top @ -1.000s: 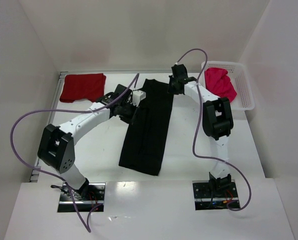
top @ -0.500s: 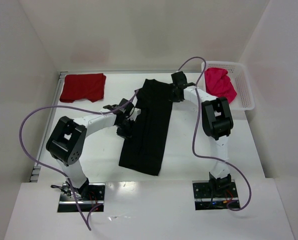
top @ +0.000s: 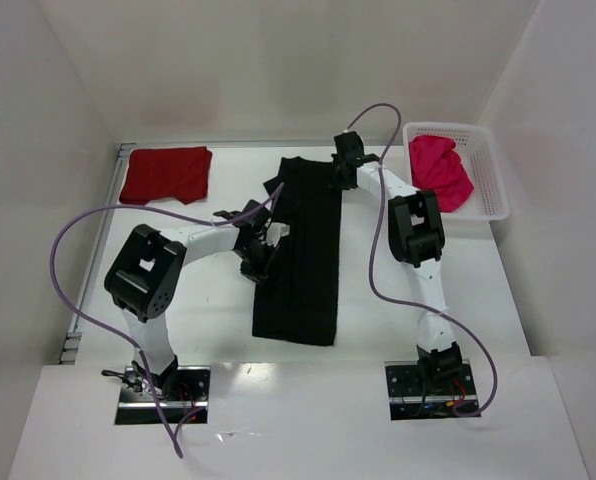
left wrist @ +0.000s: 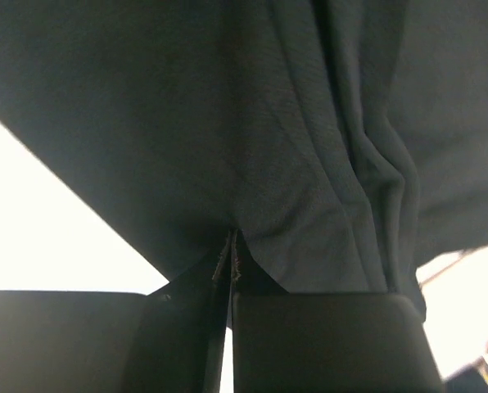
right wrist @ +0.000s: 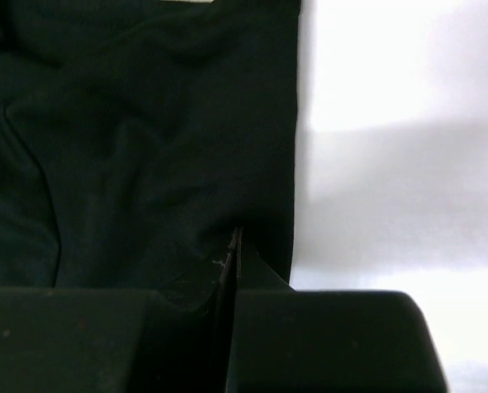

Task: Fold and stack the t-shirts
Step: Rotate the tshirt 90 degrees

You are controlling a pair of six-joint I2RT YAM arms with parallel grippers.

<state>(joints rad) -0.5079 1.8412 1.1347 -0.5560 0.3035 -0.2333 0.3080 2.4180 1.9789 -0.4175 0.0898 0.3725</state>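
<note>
Black soft cloth t-shirt (top: 303, 260) lies as a long, narrow strip down the middle of the white desk (top: 198, 300), running from 12 o'clock towards 6 o'clock. Its near end is spread flat and its far end is slightly rumpled.

The left end effector (top: 260, 258) sits at the strip's 9 o'clock edge, about halfway along. In the left wrist view its two dark fingers are pressed together, pinching a bunched fold of the black cloth. Creases fan away from the pinch.

The right end effector (top: 340, 176) is at the strip's far corner, towards 1 o'clock. In the right wrist view its fingers are likewise pressed together, nipping the black cloth just inside its straight side edge. Bare desk shows at 3 o'clock of that edge.

A dark red plain cloth t-shirt (top: 166, 175) lies folded into a flat rectangle at the desk's 10 o'clock corner, well apart from the black one.

A brighter pink-red cloth t-shirt (top: 440, 170) is heaped, unfolded, inside a white plastic mesh basket (top: 495, 185) at the 2 o'clock corner, just beside the right arm's upper link.
</note>
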